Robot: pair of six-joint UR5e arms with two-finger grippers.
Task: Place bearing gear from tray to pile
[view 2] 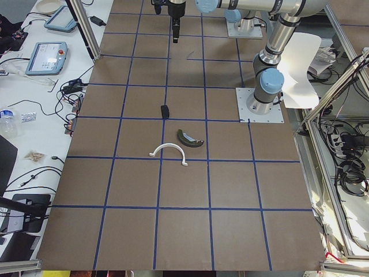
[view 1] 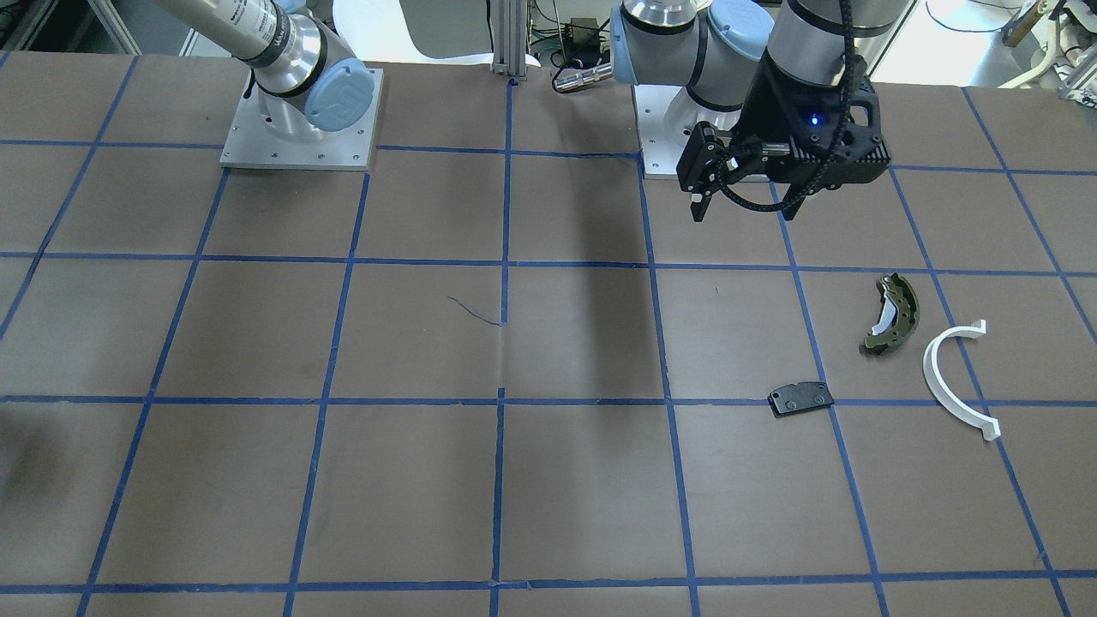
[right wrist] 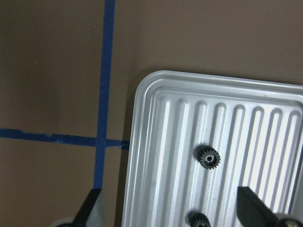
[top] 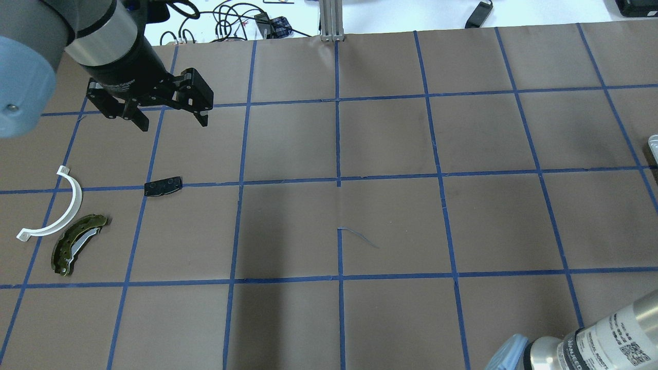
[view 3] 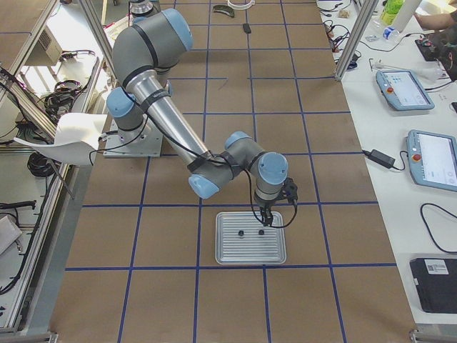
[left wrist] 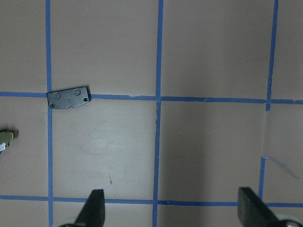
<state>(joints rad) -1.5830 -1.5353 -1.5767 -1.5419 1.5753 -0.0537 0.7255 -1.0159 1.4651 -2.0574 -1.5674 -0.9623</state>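
A ribbed silver tray (right wrist: 156, 156) holds two small black bearing gears, one near its middle (right wrist: 208, 157) and one at the bottom edge of the right wrist view (right wrist: 198, 220). My right gripper (right wrist: 169, 191) hangs open and empty above the tray (view 3: 251, 250). The pile lies far off on the left side: an olive brake shoe (top: 77, 244), a white half-ring arc (top: 67, 205) and a black pad with holes (top: 163, 186). My left gripper (top: 174, 123) is open and empty, raised beyond the pad (left wrist: 69, 97).
The table is brown with a blue tape grid. The arm bases (view 1: 300, 128) stand on the robot's side. A sliver of the tray shows at the right edge of the overhead view (top: 654, 149). Tablets and cables lie on a side bench (view 3: 428, 157).
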